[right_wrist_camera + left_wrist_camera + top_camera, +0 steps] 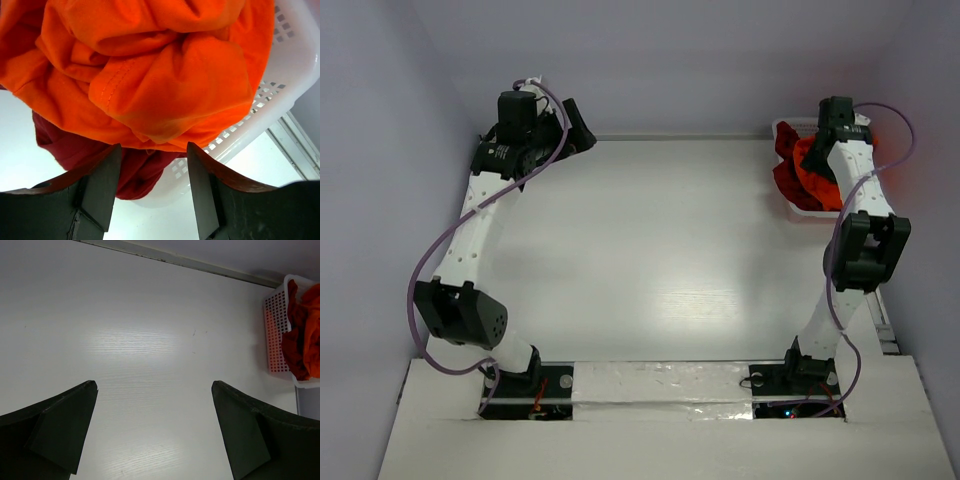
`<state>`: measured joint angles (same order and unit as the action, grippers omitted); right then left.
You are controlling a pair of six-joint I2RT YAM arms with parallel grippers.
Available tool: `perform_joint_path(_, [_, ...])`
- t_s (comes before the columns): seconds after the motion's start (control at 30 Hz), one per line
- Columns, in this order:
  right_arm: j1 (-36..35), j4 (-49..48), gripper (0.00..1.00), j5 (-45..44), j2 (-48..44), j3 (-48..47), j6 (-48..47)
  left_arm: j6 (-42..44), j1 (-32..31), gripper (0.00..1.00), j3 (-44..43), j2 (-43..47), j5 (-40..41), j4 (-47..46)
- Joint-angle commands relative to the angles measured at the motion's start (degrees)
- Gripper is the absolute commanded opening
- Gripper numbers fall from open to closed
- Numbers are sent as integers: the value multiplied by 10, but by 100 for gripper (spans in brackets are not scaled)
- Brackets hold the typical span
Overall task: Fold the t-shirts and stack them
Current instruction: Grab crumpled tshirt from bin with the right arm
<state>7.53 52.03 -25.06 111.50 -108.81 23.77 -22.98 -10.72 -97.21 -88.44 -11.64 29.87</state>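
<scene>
Directly ahead of the right tool [153, 150], just beyond its spread fingertips, the orange t-shirt [165, 85] is bunched on top of a heap. Dark red t-shirts [75, 145] are crumpled beneath it and partly hidden behind one finger. Nothing is gripped: the fingers are set apart and no cloth is seen between them. The fabric is judged light, limp and deeply creased, so it can be expected to sag and trail when lifted, and a neighbouring shirt may be dragged along. A raised fold, or the stitched seam facing the tool, is judged the best place to be pinched. The heap is contained in a white plastic lattice basket [295, 65], rigid and perforated, whose rim is seen beyond the other finger. Well away from it, the left tool [154, 385] is spread wide and empty above the smooth, pale, faintly grained surface [140, 340].
</scene>
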Motion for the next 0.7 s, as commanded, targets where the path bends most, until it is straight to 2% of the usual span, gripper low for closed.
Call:
perform_joint_path(0.0, [2, -16, 60, 21, 0, -32, -10, -5, -6, 99, -1, -2, -7, -19])
perform_joint_path(0.17, [2, -9, 58, 19, 15, -61, -10, -7, -12, 99, 6, -9, -8, -23])
perform_joint_path(0.3, [2, -4, 52, 3, 27, -72, -10, -1, -12, 99, 5, -8, -5, -20])
perform_joint_path(0.67, [2, 2, 50, -11, 64, -107, -9, 9, -12, 99, 16, 2, -2, -13])
